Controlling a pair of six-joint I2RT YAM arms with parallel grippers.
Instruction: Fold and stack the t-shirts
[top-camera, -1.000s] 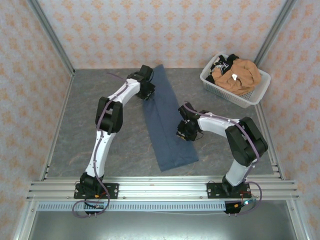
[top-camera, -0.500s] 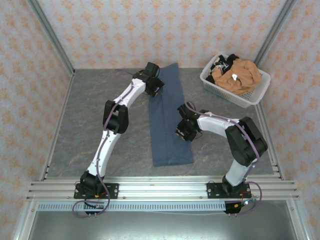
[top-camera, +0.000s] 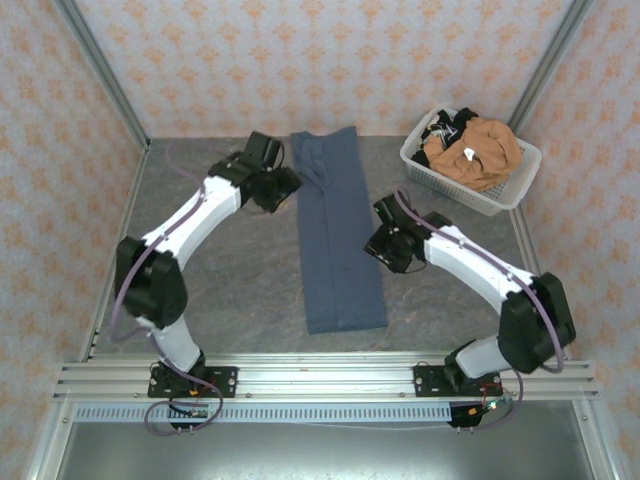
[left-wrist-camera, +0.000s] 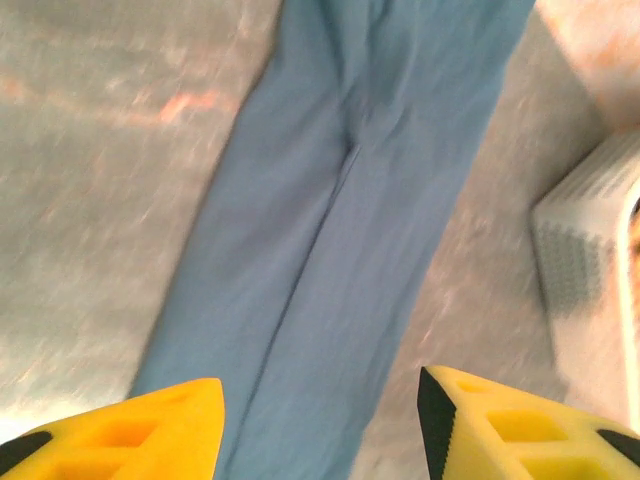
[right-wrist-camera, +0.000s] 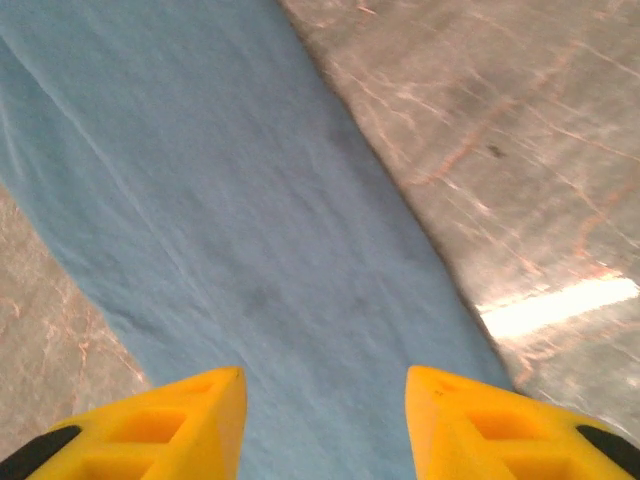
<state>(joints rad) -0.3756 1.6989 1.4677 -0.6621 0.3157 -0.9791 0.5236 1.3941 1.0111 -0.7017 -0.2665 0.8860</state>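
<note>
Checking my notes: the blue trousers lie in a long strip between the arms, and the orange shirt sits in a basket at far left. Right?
No: the basket with the orange shirt sits at far right, per the top external view.

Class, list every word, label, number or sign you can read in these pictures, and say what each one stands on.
No text can be read in any view.
The white tag on the orange-tan t-shirt in the basket: too small to read.
The slate-blue trousers: plain, no print or label showing.
</note>
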